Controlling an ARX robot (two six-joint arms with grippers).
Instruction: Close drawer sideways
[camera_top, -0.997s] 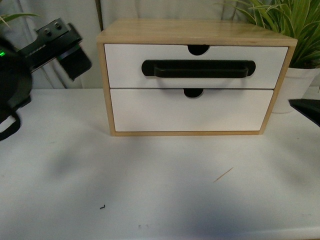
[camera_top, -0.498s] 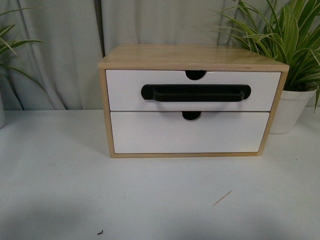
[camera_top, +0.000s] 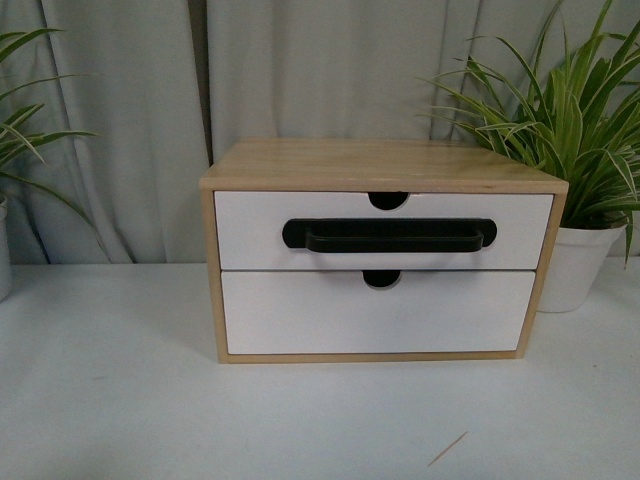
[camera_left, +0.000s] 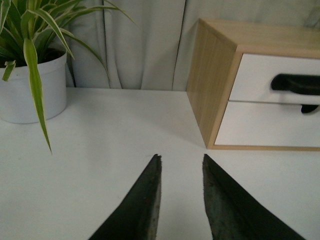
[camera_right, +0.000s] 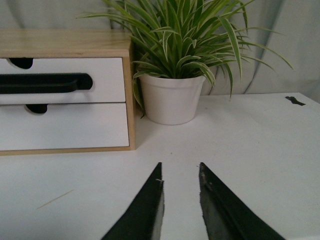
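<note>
Up in the top slot of the wooden cabinet (camera_top: 380, 165), the drawer (camera_top: 383, 232) sits flush, seemingly closed; hence left gripper (camera_left: 181, 157) and right gripper (camera_right: 180, 165) hover well clear, jaws narrowly parted, holding nothing.

At 12 o'clock the chest (camera_top: 380, 165) stands on the worktop (camera_top: 100, 400), with the curtain (camera_top: 120, 120) behind it. The drawer (camera_top: 250, 230) fills the upper bay, directly above the lower drawer (camera_top: 300, 315). Both fronts sit level with the frame, and the handle (camera_top: 390, 236) runs across the middle of the upper front. A potted plant (camera_top: 565, 270) stands just beside the chest at 2 o'clock, and a second plant (camera_left: 50, 87) stands well apart at 10 o'clock. A stick (camera_top: 447, 449) lies on the worktop before the chest at 5 o'clock. Your left gripper (camera_left: 182, 170) is at the chest's 8 o'clock and your right gripper (camera_right: 180, 175) at its 4 o'clock.
</note>
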